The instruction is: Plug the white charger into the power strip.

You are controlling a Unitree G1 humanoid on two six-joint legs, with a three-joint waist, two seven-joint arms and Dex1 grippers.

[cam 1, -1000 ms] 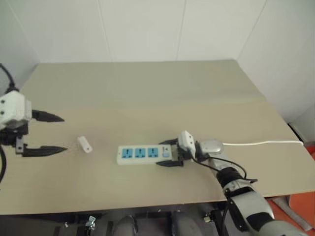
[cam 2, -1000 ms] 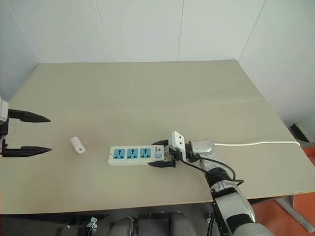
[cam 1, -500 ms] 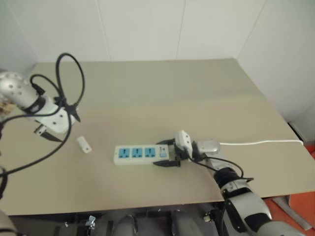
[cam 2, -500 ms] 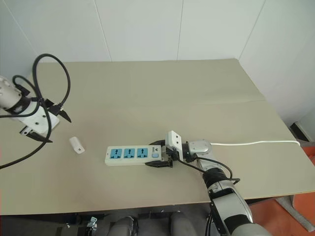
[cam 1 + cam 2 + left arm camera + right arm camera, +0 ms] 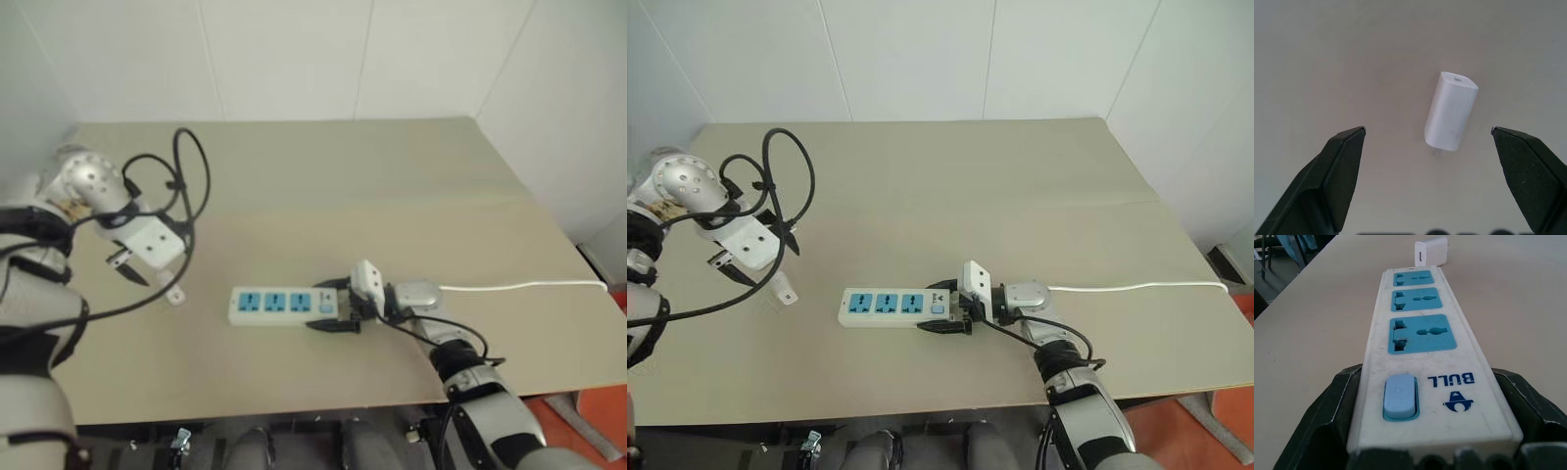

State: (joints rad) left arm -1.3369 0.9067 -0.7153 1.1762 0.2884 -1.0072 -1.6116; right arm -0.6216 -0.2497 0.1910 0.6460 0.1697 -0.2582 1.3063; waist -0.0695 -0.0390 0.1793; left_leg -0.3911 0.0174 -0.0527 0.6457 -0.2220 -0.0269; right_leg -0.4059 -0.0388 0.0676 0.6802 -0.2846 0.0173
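Two grippers were at work on the beige table [image 5: 294,186]. At the left of the head views, the left gripper [image 5: 1427,142] pointed steeply down over the white charger [image 5: 1451,111], its black fingers [image 5: 1339,166] spread wide with the charger lying between them and touched by neither. The charger lay flat on the table at the left middle of the frame, just beyond the left end of the power strip [image 5: 284,305] and apart from it, with a small square port showing on one end face. A looped black cable [image 5: 181,186] arched over the left wrist.

The power strip lay lengthwise at lower centre, its three blue sockets facing up. The right gripper [image 5: 330,305] was clamped on the strip's switch end, one finger against each long side; in the right wrist view the pale blue switch [image 5: 1399,396] and a blue logo sat between those fingers. A thin white cord [image 5: 529,286] ran along the table toward the right edge of the frame.
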